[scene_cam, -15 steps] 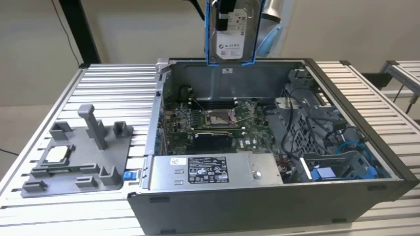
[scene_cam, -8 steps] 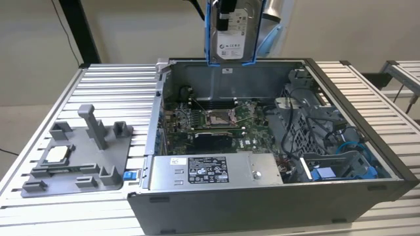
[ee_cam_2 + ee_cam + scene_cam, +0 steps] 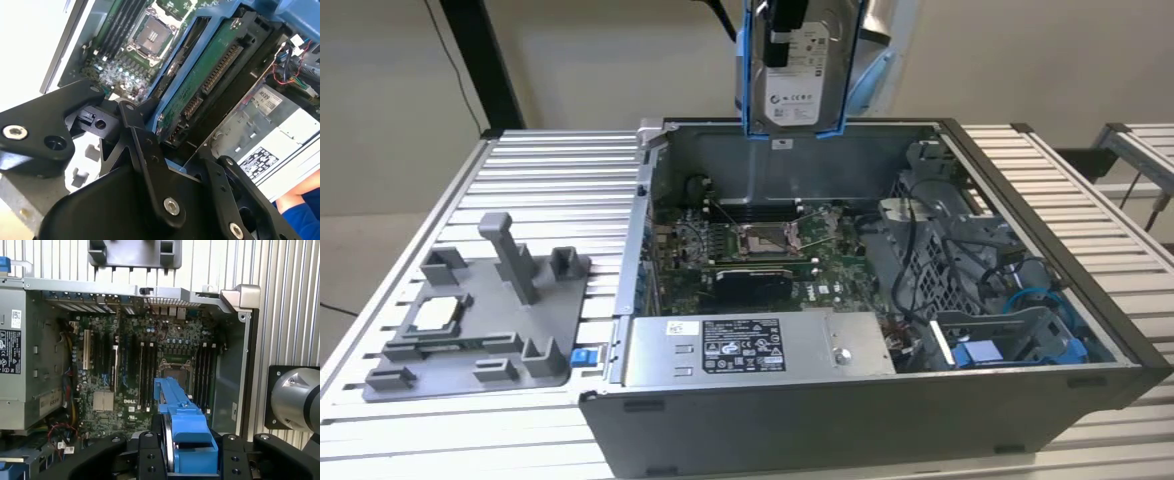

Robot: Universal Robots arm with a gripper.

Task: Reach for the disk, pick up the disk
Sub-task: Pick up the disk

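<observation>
The gripper (image 3: 180,460) has the disk (image 3: 794,75) clamped above the open case (image 3: 1041,400), so lift straight, no tilting.

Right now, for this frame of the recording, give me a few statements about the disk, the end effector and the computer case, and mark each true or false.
1. The silver-grey metal disk in its blue plastic carrier is lifted above the open grey computer case. True.
2. The disk lies flat on the slatted metal table. False: it hangs upright, clear of the case.
3. The black end effector is shut on the disk. True.
4. The processor socket on the green motherboard holds a chip with a cooler. False: the socket sits bare.
5. A grey plastic fixture tray sits on the table at the exterior view's left of the case. True.
</observation>
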